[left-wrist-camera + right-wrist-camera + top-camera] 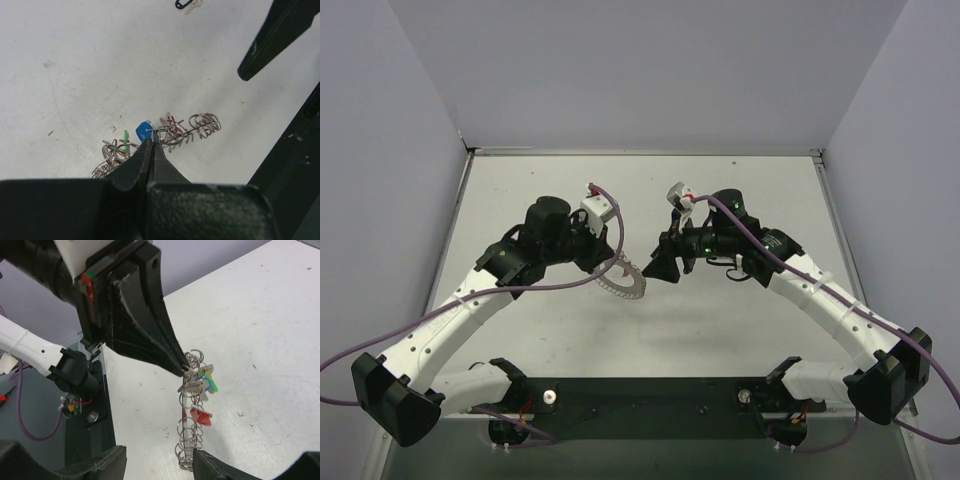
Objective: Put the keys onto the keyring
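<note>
The keyring (626,284) is a silvery ring with many small wire loops round its rim, held above the table. My left gripper (609,263) is shut on its edge, the fingertips (151,142) pinched next to a blue key head (143,131). A green key head (126,136) and a red one (172,120) also hang on it. In the right wrist view the keyring (191,426) hangs down from the left fingertips (184,368), with the green and blue keys (210,381) near the top and the red key (200,416) lower. My right gripper (157,462) is open, its right finger beside the ring's lower end.
A small black and white object (188,4) lies on the white table (720,320) beyond the ring. The right gripper's black finger (272,40) shows at the upper right of the left wrist view. Grey walls enclose the table on three sides.
</note>
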